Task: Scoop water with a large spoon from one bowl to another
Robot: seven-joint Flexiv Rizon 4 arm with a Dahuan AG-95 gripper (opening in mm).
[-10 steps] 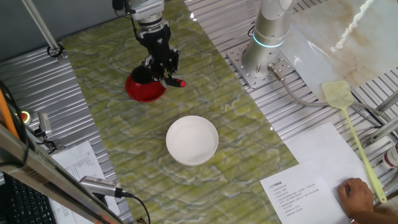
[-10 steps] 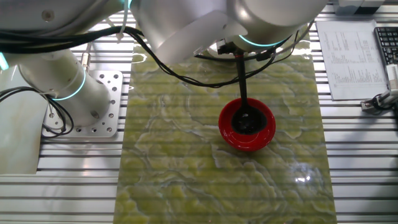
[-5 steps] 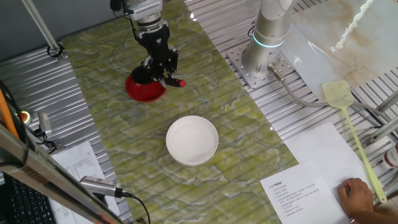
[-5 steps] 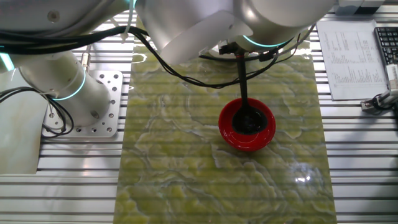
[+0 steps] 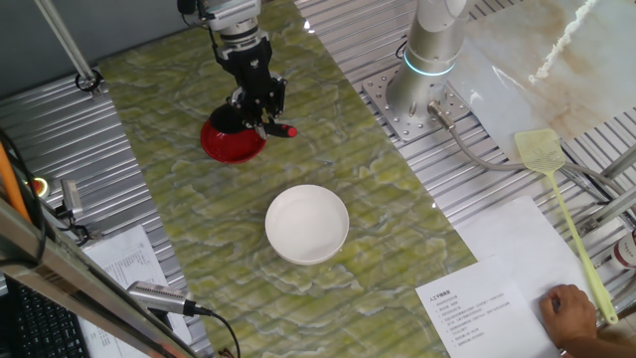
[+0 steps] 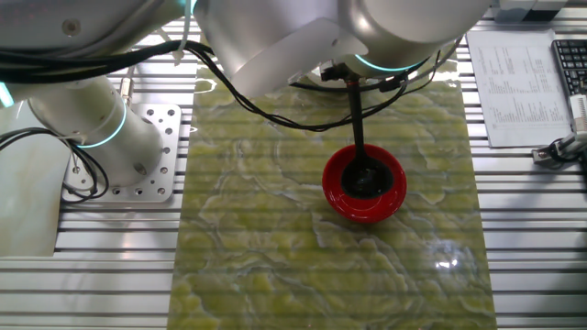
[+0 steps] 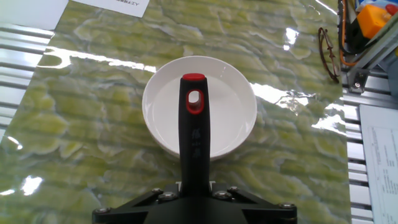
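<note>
My gripper [image 5: 260, 107] is shut on the black ladle's handle [image 7: 193, 137], whose red tip [image 5: 288, 132] sticks out toward the white bowl. The ladle's head [image 6: 365, 179] hangs just above the red bowl [image 6: 364, 188], which stands at the far end of the green marbled mat [image 5: 189, 209]. In the one fixed view the red bowl [image 5: 227, 144] is partly hidden behind my gripper. The white bowl [image 5: 307, 224] stands in the middle of the mat, and in the hand view the white bowl [image 7: 231, 106] lies beyond the handle. I cannot make out water in either bowl.
The arm's base [image 5: 429, 60] is bolted at the right of the mat. A yellow-green fly swatter [image 5: 556, 189] lies at the right edge. Printed sheets [image 5: 467, 308] and a person's hand [image 5: 571, 313] are at the near right. A cable and plug [image 5: 159, 296] lie at the near left.
</note>
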